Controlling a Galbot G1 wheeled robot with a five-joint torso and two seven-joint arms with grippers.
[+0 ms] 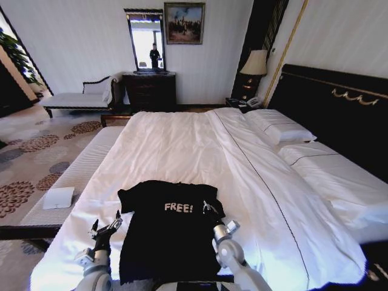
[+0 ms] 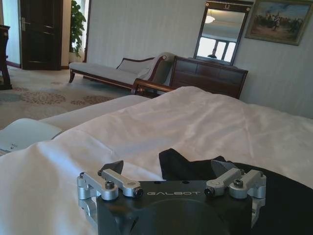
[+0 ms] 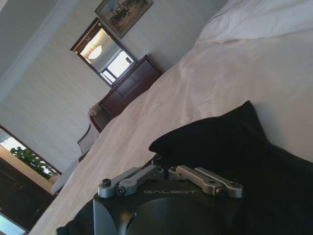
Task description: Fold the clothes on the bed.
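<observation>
Bed (image 1: 200, 145) filled a carpeted room, dresser (image 1: 149, 91) and bench (image 1: 79, 100) beyond. We saw the T-shirt (image 1: 170, 233) near its foot; our left gripper (image 1: 107, 228) spread beside it, right gripper (image 1: 210, 209) pinching its sleeve.

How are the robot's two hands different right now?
The left hand is open, fingers spread apart; the right hand is pinched shut on the T-shirt. The left hand hovers over the white sheet beside the shirt's left sleeve; the right hand sits on the black cloth by the right sleeve, near the "FREE!" lettering. Both reach forward at the shirt's upper corners on the bed.
</observation>
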